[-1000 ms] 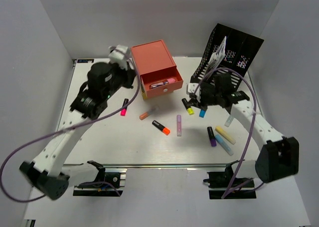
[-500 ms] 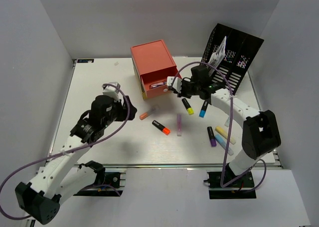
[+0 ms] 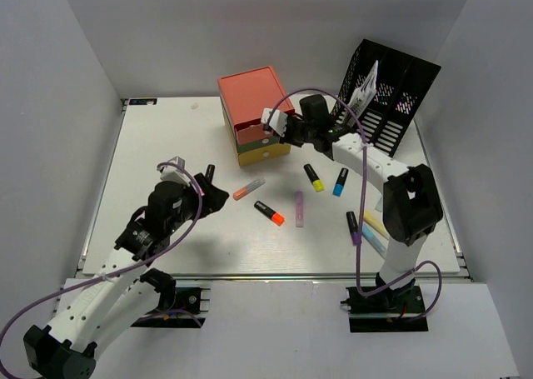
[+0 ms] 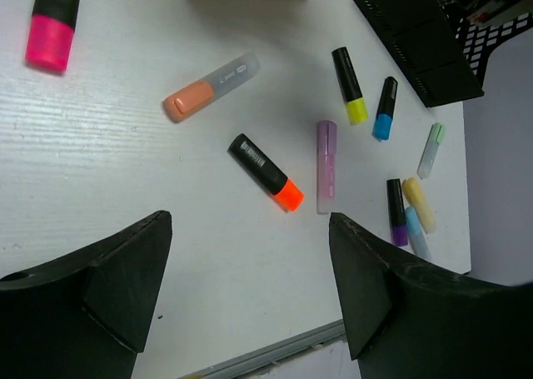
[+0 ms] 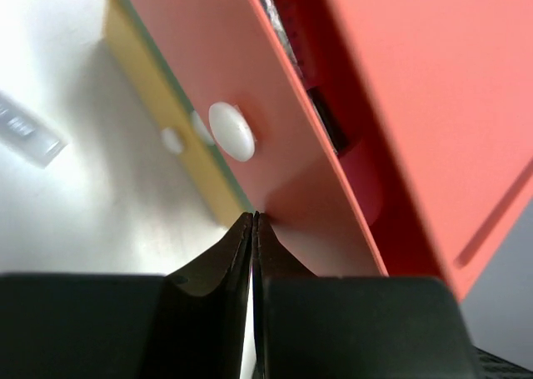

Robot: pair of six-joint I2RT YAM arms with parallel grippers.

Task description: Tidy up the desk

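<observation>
The white desk [image 3: 158, 137] carries several loose markers. My left gripper [image 3: 213, 197] hovers open and empty over its near left part [image 4: 250, 229]. A pink marker [image 4: 50, 21] lies beside it, with an orange highlighter [image 3: 248, 188], a black-orange marker [image 3: 269, 213] and a lilac one [image 3: 299, 208] further right. My right gripper [image 3: 279, 127] is shut, its tips [image 5: 254, 218] pressed against the front of the red top drawer [image 5: 275, 158]. That drawer stands slightly ajar, with something pink inside.
The drawer unit [image 3: 250, 96] has a white knob [image 5: 231, 132] and a yellow bottom drawer [image 5: 158, 112]. A black mesh rack [image 3: 387, 92] stands at the back right. Yellow [image 3: 313, 177], blue [image 3: 340, 182], purple [image 3: 354, 227] and pastel markers [image 3: 375, 233] lie near the right arm.
My left gripper opened and drew back from the drawer unit toward the near left. My right gripper swung left to the red drawer and pushed it most of the way in.
</observation>
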